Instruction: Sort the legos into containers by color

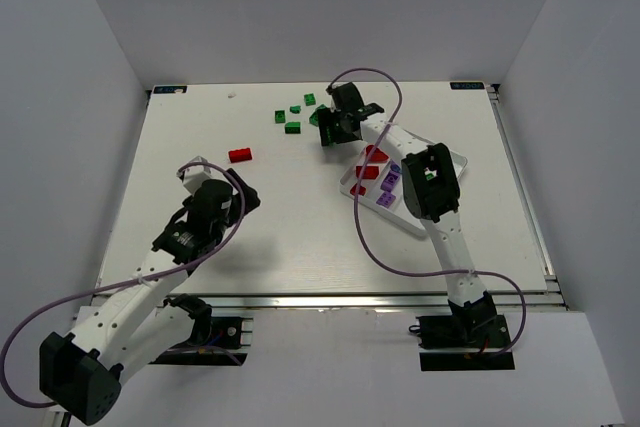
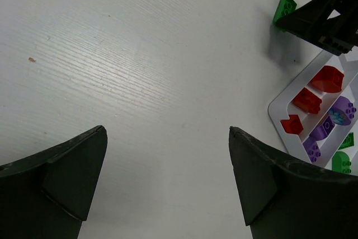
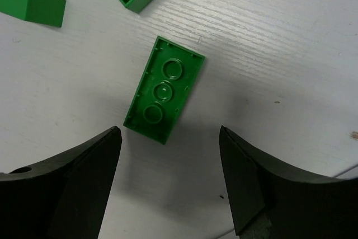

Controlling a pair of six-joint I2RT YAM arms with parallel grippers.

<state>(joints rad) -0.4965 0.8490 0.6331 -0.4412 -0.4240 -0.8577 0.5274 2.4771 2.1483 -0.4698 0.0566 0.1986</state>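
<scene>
My right gripper (image 1: 327, 128) (image 3: 169, 132) hangs open over the back of the table. An upside-down green lego (image 3: 164, 96) lies on the table just ahead of its fingertips, untouched. More green legos (image 1: 293, 128) (image 3: 31, 1) lie close by to the left, and one red lego (image 1: 240, 155) sits alone further left. The white tray (image 1: 412, 224) (image 2: 278, 110) to the right holds red legos (image 1: 375, 155) (image 2: 327, 78), purple legos (image 1: 388, 182) (image 2: 341, 110) and green ones (image 2: 340, 162) in separate compartments. My left gripper (image 1: 213, 183) (image 2: 168, 130) is open and empty above bare table.
My right arm (image 1: 432, 182) reaches over the tray and hides part of it. A purple cable (image 1: 372, 247) loops beside the tray's left end. White walls enclose the table on three sides.
</scene>
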